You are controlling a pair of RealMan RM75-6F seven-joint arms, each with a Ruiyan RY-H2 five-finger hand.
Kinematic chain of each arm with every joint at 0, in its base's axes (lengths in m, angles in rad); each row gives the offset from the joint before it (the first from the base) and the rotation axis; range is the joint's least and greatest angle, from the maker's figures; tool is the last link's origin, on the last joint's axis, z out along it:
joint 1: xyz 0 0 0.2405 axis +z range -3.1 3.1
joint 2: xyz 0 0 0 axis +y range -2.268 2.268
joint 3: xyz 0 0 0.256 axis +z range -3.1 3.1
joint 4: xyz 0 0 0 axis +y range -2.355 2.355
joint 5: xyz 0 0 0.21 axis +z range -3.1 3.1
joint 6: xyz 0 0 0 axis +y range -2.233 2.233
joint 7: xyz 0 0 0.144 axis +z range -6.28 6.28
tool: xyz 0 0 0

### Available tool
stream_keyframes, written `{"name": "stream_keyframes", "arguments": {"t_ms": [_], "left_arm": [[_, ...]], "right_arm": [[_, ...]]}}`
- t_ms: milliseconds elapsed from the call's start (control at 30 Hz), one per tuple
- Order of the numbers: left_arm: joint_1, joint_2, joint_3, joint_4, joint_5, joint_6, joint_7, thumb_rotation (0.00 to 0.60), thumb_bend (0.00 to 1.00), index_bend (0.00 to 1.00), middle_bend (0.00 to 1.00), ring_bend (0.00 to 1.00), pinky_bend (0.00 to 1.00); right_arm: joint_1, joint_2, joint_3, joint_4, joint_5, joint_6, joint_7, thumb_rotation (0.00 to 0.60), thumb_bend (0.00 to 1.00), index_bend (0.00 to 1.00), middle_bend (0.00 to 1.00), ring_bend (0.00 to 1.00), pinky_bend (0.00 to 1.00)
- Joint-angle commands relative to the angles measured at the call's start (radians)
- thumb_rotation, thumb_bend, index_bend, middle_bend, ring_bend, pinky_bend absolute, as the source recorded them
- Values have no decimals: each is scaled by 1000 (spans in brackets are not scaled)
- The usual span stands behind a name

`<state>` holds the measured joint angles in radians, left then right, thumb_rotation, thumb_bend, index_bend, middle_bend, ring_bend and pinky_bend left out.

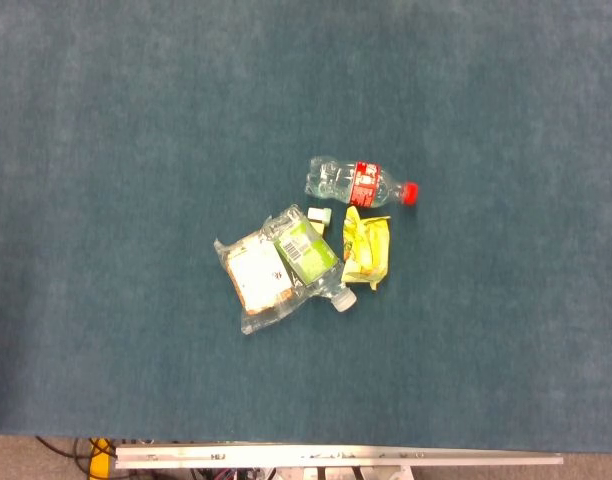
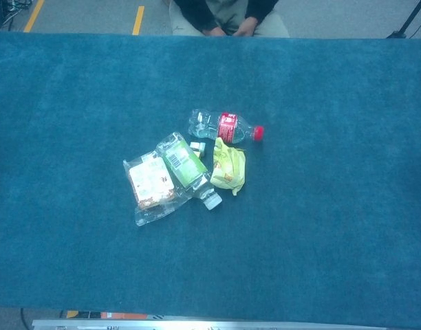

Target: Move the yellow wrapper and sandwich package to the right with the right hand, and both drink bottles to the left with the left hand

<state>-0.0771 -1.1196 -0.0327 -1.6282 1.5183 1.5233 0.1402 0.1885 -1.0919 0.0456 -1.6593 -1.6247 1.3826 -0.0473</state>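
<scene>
Four things crowd the middle of the table (image 1: 106, 120): the red-capped bottle (image 1: 358, 183) on the far side, the yellow wrapper (image 1: 367, 247) just nearer, the green-labelled bottle (image 1: 309, 255) beside it, and the sandwich package (image 1: 256, 277) toward the left edge, partly under that bottle. A small pale block (image 1: 319, 215) sits among them. Gaps there are narrow. Bare cloth runs wide to every edge and corner.

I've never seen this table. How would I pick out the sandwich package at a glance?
Look at the blue table and find the small pile of items near its middle. The sandwich package is the flat clear pack at the pile's left edge, with a white and orange label, partly under the green-labelled bottle. Unlike that bottle and the red-capped bottle, it is flat, and unlike the yellow wrapper, it is see-through.
</scene>
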Motion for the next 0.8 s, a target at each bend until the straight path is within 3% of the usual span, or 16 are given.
{"name": "stream_keyframes", "arguments": {"t_ms": [33,300,533,800], "left_arm": [[1,4,1,-6,2,1,4,600,394,261,243,164,136],[1,7,-1,-16,-4,-4,14,600,394,261,243,164,136],[-1,7,0,-3,-9,-14,-1,600,394,261,243,164,136],[0,1,0,25,-17,-22,-28,600,394,261,243,164,136]], "right_arm": [[52,-2,11,-34,-36,-51,-12,600,27,458,428,381,413],[196,-34,26,-111,-80,-224,-87,600,0,421,428,381,413],[285,-119,44,-141,-34,-358,-259,600,0,398,425,368,412],[353,-214,70,-187,145,-474,-472,591,0,325,237,193,339]]}}
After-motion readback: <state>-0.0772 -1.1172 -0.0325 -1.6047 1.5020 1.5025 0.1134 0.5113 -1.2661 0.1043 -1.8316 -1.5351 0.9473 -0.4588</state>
